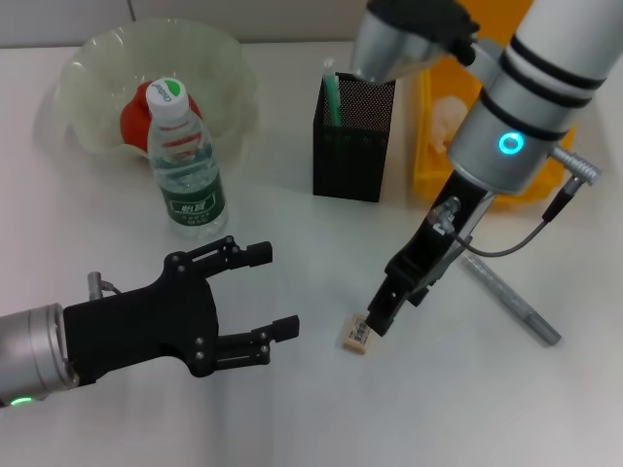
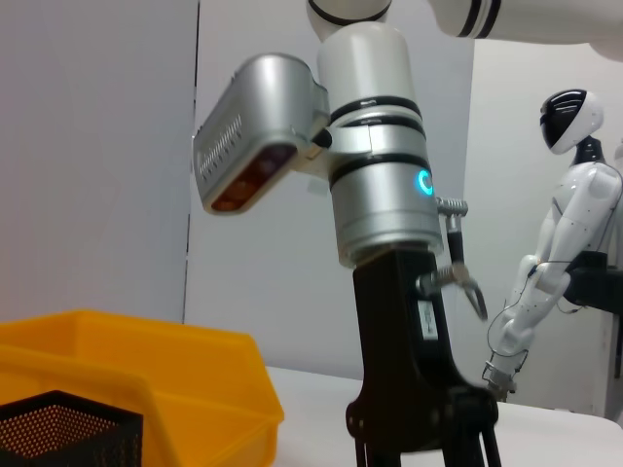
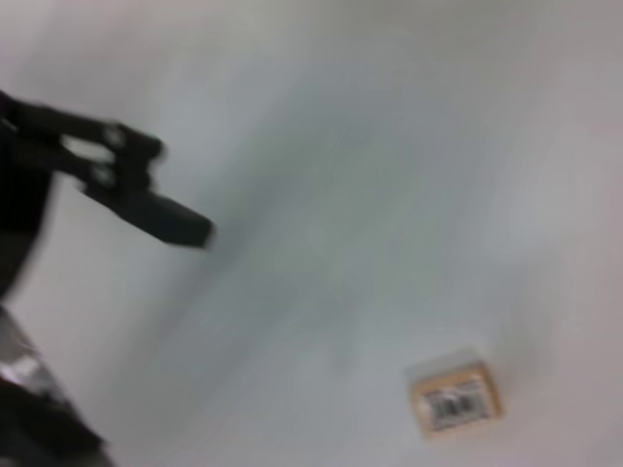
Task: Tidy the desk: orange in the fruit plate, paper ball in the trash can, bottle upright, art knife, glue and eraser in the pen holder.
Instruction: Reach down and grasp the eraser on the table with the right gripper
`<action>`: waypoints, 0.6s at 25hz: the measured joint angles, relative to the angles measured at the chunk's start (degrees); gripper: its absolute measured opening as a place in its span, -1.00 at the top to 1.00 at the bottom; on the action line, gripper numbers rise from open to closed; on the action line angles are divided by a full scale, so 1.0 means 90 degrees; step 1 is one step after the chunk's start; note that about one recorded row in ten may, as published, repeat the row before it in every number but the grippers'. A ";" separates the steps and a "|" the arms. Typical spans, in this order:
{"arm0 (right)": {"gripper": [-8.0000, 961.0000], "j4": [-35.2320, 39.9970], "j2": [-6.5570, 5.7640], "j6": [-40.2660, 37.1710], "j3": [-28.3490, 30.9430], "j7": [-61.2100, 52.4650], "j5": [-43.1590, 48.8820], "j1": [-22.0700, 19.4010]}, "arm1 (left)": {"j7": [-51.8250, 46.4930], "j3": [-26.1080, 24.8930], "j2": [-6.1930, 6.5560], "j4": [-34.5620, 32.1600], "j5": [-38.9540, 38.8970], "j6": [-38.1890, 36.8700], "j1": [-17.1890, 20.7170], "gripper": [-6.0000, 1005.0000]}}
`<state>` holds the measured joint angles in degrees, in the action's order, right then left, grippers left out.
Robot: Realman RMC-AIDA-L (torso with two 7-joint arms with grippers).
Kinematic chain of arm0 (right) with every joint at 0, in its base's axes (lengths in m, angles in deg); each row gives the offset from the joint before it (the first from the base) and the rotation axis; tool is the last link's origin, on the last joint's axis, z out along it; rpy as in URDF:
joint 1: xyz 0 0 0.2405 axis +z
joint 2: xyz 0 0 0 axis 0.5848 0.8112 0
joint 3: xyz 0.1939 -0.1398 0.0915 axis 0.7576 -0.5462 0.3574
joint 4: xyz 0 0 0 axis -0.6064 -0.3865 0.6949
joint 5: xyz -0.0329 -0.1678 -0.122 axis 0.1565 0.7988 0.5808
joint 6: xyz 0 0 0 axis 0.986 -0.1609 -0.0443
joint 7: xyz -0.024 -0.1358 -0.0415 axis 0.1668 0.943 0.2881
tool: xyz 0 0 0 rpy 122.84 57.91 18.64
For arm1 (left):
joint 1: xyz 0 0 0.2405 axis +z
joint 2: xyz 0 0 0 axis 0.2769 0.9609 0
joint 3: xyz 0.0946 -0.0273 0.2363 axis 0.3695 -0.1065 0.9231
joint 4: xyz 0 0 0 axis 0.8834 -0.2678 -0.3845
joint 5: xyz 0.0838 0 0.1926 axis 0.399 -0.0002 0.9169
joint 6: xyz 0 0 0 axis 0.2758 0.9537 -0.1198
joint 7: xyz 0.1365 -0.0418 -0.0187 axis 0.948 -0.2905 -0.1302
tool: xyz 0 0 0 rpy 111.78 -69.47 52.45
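Observation:
The tan eraser (image 1: 358, 336) (image 3: 455, 399) lies free on the white desk. My right gripper (image 1: 385, 313) hangs just above it and to its right. At lower left my left gripper (image 1: 273, 292) is open and empty. The bottle (image 1: 187, 165) stands upright in front of the fruit plate (image 1: 88, 73), which holds the orange (image 1: 136, 117). A green stick (image 1: 332, 95) stands in the pen holder (image 1: 352, 141); I cannot tell whether it is the glue. The paper ball (image 1: 446, 115) lies in the trash can (image 1: 428, 165). The slim silver art knife (image 1: 511, 297) rests on the desk at right.
The left wrist view shows my right arm (image 2: 382, 195) towering over the yellow trash can (image 2: 146, 379) and a corner of the pen holder (image 2: 68, 428). A white humanoid robot (image 2: 555, 243) stands far behind. A grey cable (image 1: 531, 229) loops off the right wrist.

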<state>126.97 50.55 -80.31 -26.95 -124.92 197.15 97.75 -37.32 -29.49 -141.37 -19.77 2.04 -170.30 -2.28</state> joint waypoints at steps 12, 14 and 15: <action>-0.41 0.1005 0.0030 0.0684 -0.2015 0.0417 -0.0048 -0.0391 | 0.0067 -0.0002 0.0011 0.0000 0.0001 0.0094 0.0033 -0.66; -0.41 0.1202 0.0031 0.0759 -0.2174 0.0443 -0.0129 -0.0479 | 0.0068 -0.0005 0.0011 0.0000 0.0001 0.0124 0.0030 -0.66; -0.40 0.1243 0.0031 0.0814 -0.2236 0.0449 -0.0176 -0.0502 | 0.0067 -0.0007 0.0011 0.0000 0.0001 0.0145 0.0030 -0.66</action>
<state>138.16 50.82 -72.98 -47.07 -120.88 195.57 93.23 -36.71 -29.56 -141.27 -19.77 2.05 -168.99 -2.01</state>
